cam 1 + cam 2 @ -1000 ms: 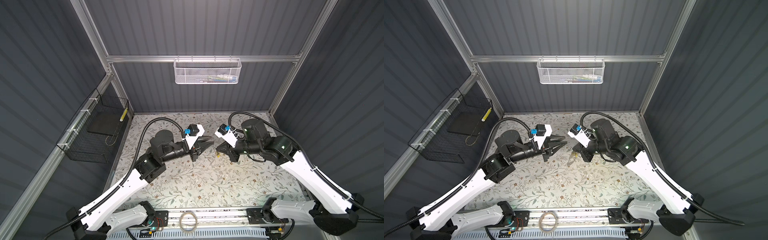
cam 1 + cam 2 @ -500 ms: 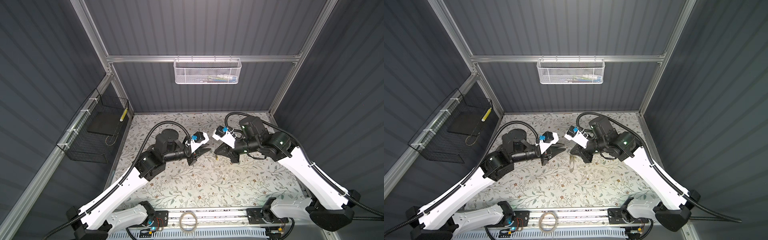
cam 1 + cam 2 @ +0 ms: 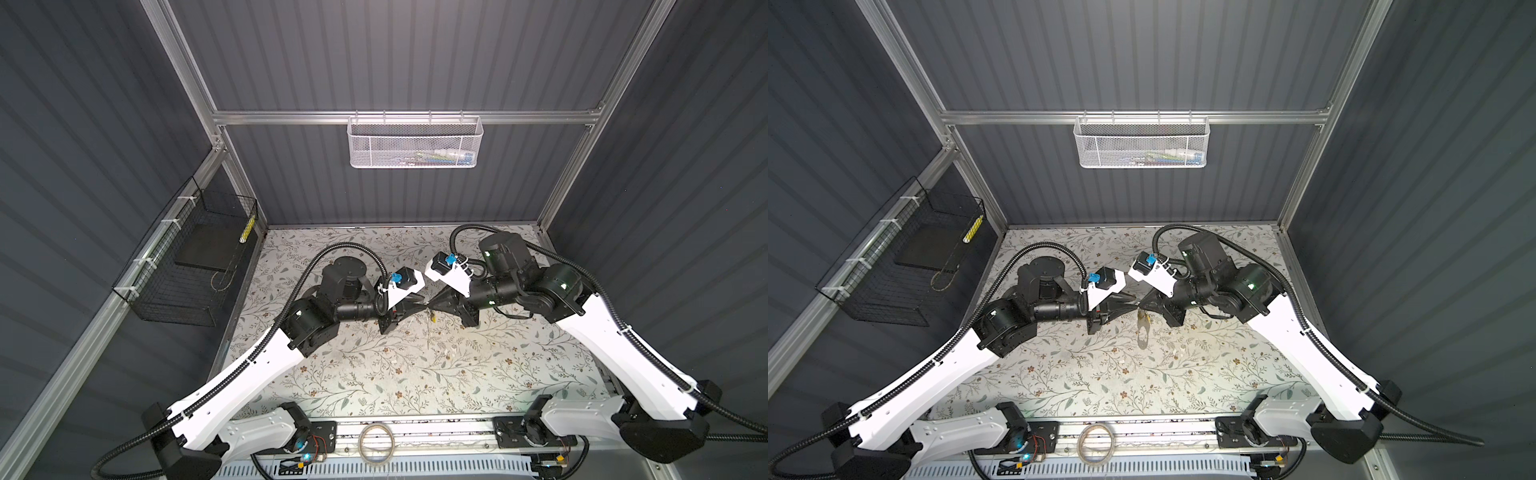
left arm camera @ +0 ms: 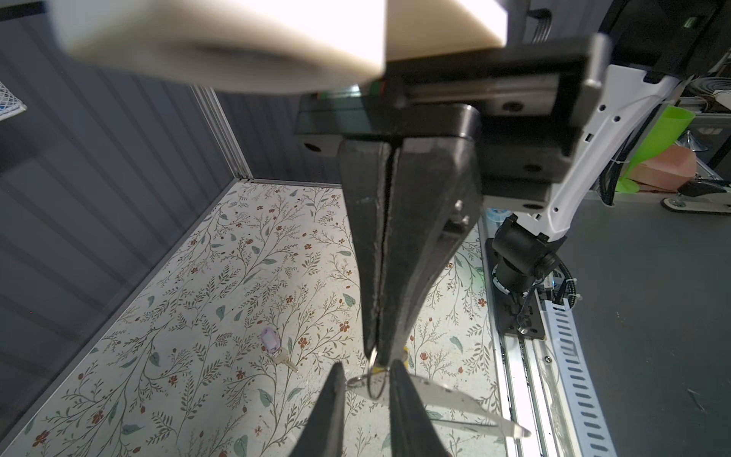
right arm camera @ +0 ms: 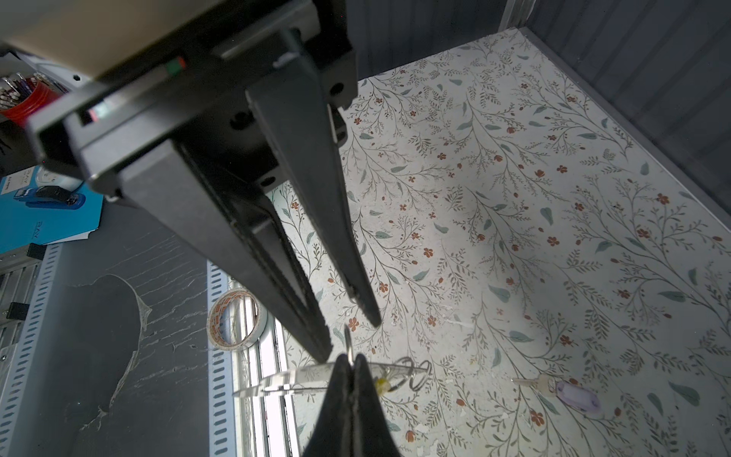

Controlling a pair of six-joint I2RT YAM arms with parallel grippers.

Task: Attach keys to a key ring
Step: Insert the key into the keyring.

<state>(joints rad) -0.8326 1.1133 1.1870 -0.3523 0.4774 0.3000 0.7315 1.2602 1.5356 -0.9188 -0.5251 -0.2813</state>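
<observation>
Key ring (image 5: 347, 336): thin wire loop, likely light, springy, slippery; midair, pinched by your clenched right gripper (image 5: 350, 358), left gripper (image 4: 367, 368) parted astride it; you'd best nip its bare rim edgewise.

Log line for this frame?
left gripper: open, straddling key ring | right gripper: shut on key ring | lilac key: on table

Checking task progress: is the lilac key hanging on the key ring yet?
No, the lilac key lies on the table, apart from the key ring at the right pincer.
</observation>
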